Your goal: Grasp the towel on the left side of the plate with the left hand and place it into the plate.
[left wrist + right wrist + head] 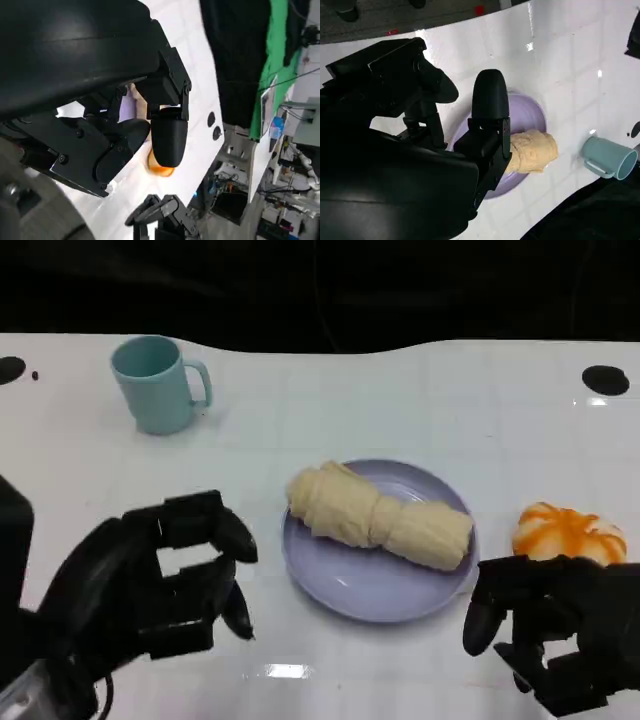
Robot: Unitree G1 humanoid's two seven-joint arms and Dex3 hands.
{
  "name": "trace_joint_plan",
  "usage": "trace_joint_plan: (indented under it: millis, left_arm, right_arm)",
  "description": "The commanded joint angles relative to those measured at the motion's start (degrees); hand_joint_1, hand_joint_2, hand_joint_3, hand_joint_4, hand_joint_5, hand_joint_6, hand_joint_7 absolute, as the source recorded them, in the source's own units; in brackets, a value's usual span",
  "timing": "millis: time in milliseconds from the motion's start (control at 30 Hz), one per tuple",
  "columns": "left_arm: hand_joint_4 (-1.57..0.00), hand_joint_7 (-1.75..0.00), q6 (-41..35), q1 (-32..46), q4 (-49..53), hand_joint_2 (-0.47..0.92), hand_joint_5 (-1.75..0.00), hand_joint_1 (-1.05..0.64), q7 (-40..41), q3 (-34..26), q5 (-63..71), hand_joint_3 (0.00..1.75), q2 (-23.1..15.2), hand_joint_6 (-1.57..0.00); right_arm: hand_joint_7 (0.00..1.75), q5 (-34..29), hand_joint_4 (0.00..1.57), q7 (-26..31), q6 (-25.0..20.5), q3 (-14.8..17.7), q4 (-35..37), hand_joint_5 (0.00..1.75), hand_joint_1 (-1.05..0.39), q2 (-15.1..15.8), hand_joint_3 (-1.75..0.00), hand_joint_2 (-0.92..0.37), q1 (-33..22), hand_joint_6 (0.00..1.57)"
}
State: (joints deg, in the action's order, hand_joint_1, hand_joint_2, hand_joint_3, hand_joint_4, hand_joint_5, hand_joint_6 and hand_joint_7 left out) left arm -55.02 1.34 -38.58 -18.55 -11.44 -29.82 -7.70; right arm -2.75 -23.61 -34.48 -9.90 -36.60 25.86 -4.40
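A rolled cream towel (378, 517) lies across the lavender plate (345, 587) in the middle of the table. In the right wrist view the towel (532, 151) rests on the plate (532, 115) beyond my fingers. My left hand (170, 575) hovers to the left of the plate with fingers apart and nothing in them; the same hand (125, 125) is dark and close in the left wrist view. My right hand (555, 625) sits near the plate's front right, also holding nothing.
A teal mug (157, 384) stands at the back left, and again as the mug (610, 158) in the right wrist view. An orange and white object (568, 533) lies right of the plate, just behind my right hand. Black round marks dot the table's far corners.
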Motion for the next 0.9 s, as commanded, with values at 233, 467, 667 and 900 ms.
trace_joint_plan:
  millis: [233, 467, 667, 900]
  left_arm:
    - [-0.84, -1.73, -9.65, 0.14, 0.99, 0.54, -1.75, -0.11, 6.92, -3.27, -7.77, 1.39, 1.1, -0.75]
    - [-0.84, -1.74, -8.24, -0.12, 4.16, 0.55, -1.75, -0.1, 6.98, -0.99, -6.62, 1.38, -0.4, -0.72]
    - [-0.84, -1.74, -6.55, -0.36, 6.0, 0.54, -1.75, -0.09, 7.01, 0.16, -5.72, 1.39, -0.84, -0.72]
    - [-0.84, -1.73, -5.18, -0.16, 6.1, 0.53, -1.75, -0.09, 7.7, 1.84, -5.04, 1.39, -1.27, -0.72]
  right_arm:
    - [1.42, 0.82, 0.7, -0.66, -0.27, 1.96, -0.25, 1.68, 0.03, 1.02, -1.03, -0.6, -0.63, 0.69]
    - [1.42, 0.87, 0.7, -0.86, 0.57, 2.41, 0.42, 1.65, 0.03, 1.33, -1.03, -0.6, -1.04, 0.68]
    - [1.41, 0.96, 0.71, -1.0, 2.66, 2.7, 1.66, 1.65, 0.04, 1.42, -1.03, -0.6, -1.4, 0.68]
    - [1.42, 1.57, 0.71, -1.45, 3.39, 3.5, 2.09, 1.66, 0.04, 1.37, -1.03, -0.6, -1.92, 0.68]
